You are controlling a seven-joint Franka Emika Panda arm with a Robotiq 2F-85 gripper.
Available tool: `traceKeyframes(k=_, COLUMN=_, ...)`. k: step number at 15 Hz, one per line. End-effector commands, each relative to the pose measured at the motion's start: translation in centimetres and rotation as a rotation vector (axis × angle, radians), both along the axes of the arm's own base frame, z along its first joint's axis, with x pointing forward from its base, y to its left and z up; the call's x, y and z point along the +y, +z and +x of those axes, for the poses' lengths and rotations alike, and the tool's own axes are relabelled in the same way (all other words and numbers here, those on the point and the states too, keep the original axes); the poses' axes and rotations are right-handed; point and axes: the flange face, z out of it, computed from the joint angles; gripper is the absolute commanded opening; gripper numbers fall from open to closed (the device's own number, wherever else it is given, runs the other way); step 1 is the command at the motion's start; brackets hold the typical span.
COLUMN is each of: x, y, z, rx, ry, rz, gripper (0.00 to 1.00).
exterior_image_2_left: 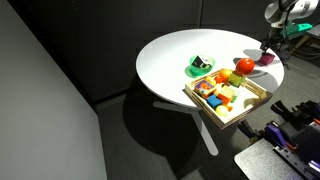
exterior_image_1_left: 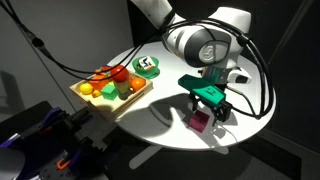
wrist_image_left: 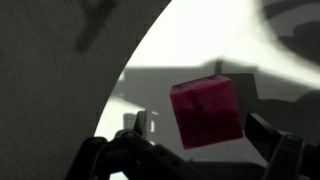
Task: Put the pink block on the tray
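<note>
Pink block [wrist_image_left: 205,112], matte cube, round white table [exterior_image_1_left: 165,100]

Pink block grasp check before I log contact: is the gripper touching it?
No. In the wrist view the pink block sits between the fingers of the open gripper; table shows on one side, shadow on the other.
</note>
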Motion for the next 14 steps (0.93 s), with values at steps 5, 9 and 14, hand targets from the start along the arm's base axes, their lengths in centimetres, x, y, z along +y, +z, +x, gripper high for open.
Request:
traceKeyframes(k=5, x=-0.6, y=-1.4, z=0.8, rx=0.000, ry=0.015, rz=-0.003, gripper=0.66)
traceKeyframes(k=9, x=-0.1, y=-0.3, z=0.4, rx=0.009, ry=0.032, rz=0.004, gripper=0.34)
traceKeyframes(k=14, x=0.8, y=2.5, z=-0.2, rx=0.024, ry=0.068, rz=0.009, gripper=0.31)
